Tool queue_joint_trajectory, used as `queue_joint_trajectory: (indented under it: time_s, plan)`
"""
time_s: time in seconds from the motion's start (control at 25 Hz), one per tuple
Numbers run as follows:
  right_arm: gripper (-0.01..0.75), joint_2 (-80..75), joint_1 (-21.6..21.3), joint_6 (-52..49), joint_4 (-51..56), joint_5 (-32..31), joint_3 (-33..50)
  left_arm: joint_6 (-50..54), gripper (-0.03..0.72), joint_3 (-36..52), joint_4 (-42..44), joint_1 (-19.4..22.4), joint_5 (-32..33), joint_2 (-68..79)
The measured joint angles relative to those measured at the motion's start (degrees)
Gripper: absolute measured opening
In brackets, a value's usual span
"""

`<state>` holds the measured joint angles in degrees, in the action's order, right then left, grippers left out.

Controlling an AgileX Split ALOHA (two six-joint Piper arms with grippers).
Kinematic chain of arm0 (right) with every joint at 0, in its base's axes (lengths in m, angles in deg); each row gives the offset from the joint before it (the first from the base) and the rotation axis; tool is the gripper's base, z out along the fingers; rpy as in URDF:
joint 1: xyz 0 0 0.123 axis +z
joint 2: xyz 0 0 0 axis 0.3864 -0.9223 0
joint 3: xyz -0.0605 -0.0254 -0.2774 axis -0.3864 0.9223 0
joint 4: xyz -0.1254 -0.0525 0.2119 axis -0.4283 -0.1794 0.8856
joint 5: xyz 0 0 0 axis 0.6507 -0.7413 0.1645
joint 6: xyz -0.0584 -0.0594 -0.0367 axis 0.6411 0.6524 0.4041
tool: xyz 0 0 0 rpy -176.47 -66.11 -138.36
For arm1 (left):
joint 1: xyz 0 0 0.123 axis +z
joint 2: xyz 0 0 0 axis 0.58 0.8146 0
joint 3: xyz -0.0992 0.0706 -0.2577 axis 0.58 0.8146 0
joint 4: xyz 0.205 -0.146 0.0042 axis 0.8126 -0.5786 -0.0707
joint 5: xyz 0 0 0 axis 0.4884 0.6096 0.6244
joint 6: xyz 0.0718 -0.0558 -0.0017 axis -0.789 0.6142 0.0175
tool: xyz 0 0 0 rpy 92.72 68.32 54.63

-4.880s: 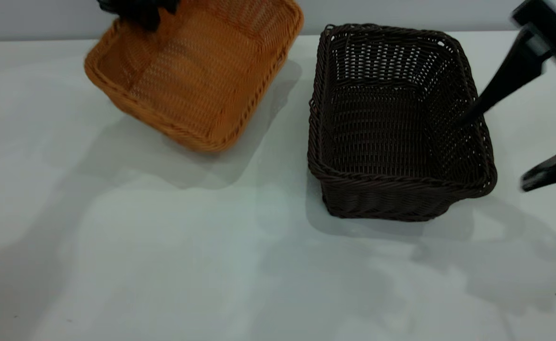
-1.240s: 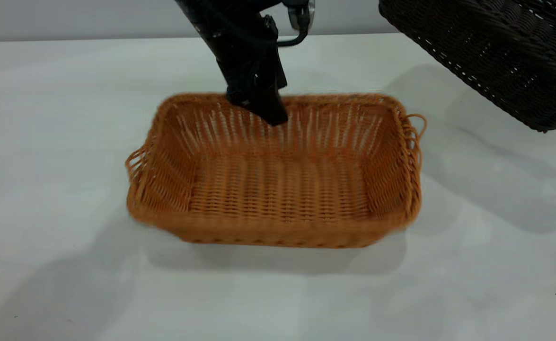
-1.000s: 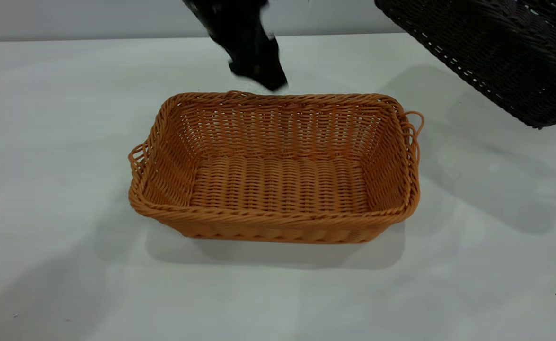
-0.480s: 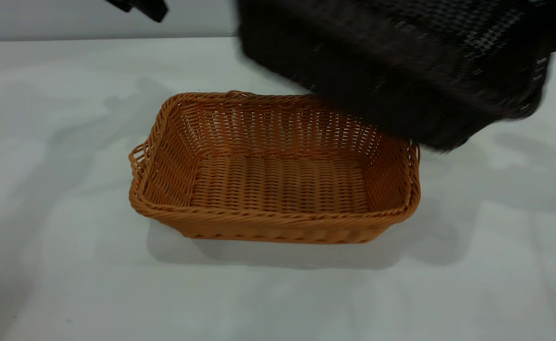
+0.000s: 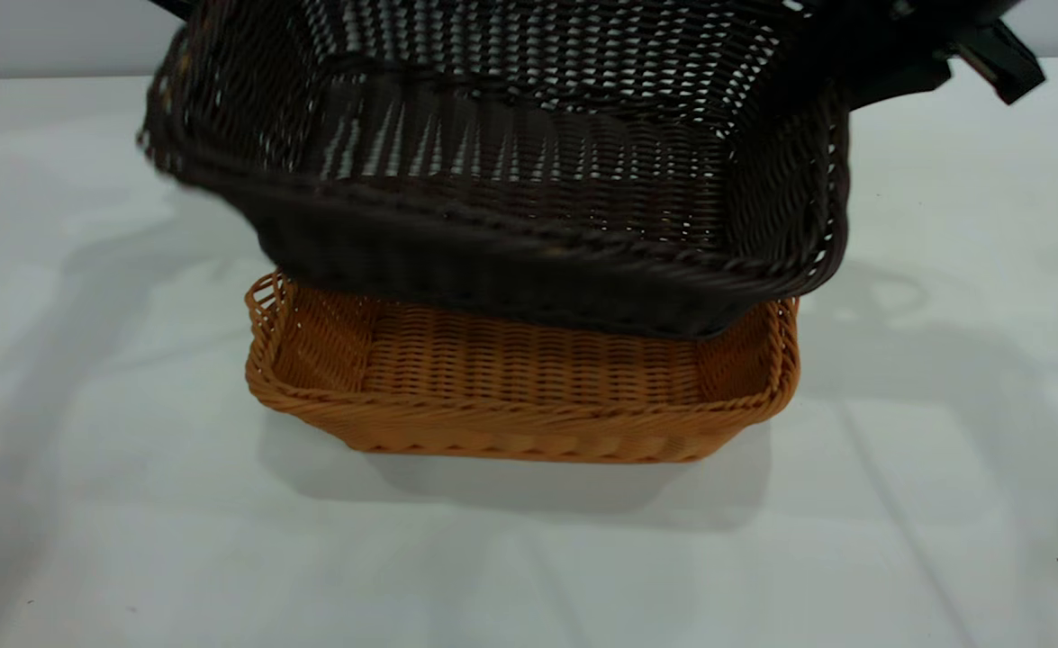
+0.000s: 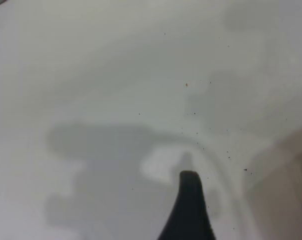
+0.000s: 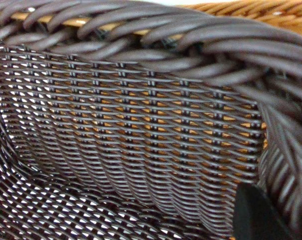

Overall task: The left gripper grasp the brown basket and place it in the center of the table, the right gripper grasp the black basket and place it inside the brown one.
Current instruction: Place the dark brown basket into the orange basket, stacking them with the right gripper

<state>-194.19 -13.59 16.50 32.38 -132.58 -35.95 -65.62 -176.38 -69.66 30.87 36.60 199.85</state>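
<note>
Exterior view: my right gripper [image 5: 889, 54] clamps the black basket [image 5: 510, 171] above the brown basket [image 5: 529, 396] mid-table [image 5: 132, 540]. Left wrist view: my left gripper's finger [image 6: 188, 210] over bare table, state unclear. Right wrist view: dark weave, orange behind.

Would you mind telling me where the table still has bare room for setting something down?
The table is bare along the near edge in front of the brown basket, and on the flanks to that basket's left and right. The middle is crowded: the black basket, carried at its right end by the right gripper, hangs over the brown one.
</note>
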Motion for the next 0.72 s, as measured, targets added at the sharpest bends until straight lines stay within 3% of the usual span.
queue_joint_trajectory:
  time_s: [0.72]
  plan:
    - [0.074,-8.85,1.04,-1.18,-2.91,3.93,-2.05,-0.12,0.534,0.0,0.0,0.0,0.0,0.0]
